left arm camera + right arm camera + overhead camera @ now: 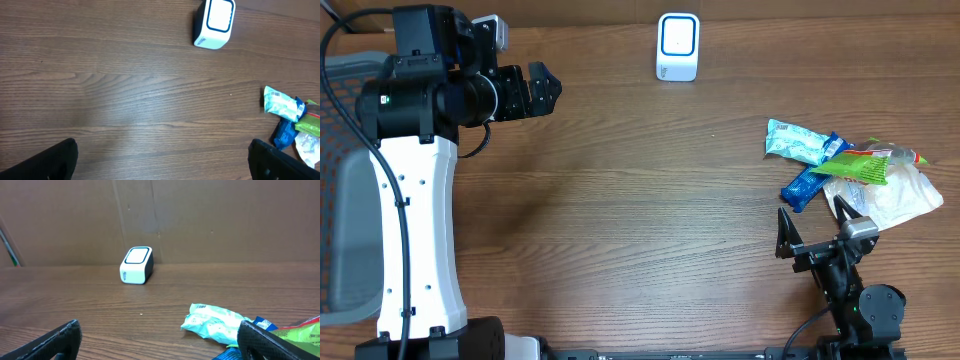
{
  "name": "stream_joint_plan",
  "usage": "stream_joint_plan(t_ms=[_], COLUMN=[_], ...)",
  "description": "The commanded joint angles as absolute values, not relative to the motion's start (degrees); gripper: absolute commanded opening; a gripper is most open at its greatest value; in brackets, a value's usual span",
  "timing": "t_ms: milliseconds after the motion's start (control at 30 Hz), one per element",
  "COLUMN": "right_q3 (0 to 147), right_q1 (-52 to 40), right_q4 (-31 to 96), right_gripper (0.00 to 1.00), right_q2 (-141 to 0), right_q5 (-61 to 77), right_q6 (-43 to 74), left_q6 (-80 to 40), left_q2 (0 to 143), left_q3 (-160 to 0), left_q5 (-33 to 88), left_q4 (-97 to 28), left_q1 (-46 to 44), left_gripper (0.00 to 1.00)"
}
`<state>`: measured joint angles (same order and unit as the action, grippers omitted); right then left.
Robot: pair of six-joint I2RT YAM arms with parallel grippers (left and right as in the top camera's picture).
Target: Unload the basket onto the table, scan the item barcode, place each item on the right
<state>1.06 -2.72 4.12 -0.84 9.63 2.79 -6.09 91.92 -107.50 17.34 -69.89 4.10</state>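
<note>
We can read no words anywhere; printing on the mint-green packet (212,322) is too small for us.

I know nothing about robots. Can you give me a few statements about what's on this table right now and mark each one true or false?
1. The left tool and the right tool are both open and empty. True.
2. The white scanner stands alone near the far edge of the table. True.
3. The left tool is holding the blue packet. False: it lies on the table in the pile of snack packets just ahead of the right tool.
4. The pale teal packet sits on top of the scanner. False: it lies on the table at the edge of the pile, well away from the scanner.
</note>
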Motion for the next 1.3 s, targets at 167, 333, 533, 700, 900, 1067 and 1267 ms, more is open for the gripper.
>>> stream_joint_plan(t_ms=[167,333,533,700,900,1067,1267], right_q3=[0.45,0.45,0.45,0.45,0.45,0.45,0.45], right_q1=[-3.05,-3.05,-3.05,-3.05,-3.05,-3.05,-3.05], right_q4=[3.86,3.86,3.86,3.86,3.86,3.86,3.86], right_gripper=[1.00,1.00,1.00,1.00,1.00,1.00,1.00], right_q2=[-0.16,-0.16,-0.16,-0.16,-0.16,-0.16,-0.16], right_q5=[9.04,9.04,9.04,9.04,9.04,9.04,9.04], right_q6=[2.83,2.83,2.83,2.83,2.83,2.83,2.83], left_q6=[-6.85,-6.85,-5.65,0.56,10.46,13.32,13.30], left_q2=[91.81,90.50,80.64,60.66,38.22,16.78,7.35], left_q3=[-107.74,-107.74,-97.69,-67.31,-41.58,-23.20,-11.99], left_q5=[17.39,17.37,7.88,8.51,8.56,8.56,8.51], left_q4=[-69.84,-69.87,-63.35,-32.75,-14.28,-5.23,-3.97], left_q1=[3.73,3.25,2.79,2.61,2.70,6.15,7.49], left_gripper=[1.00,1.00,1.00,1.00,1.00,1.00,1.00])
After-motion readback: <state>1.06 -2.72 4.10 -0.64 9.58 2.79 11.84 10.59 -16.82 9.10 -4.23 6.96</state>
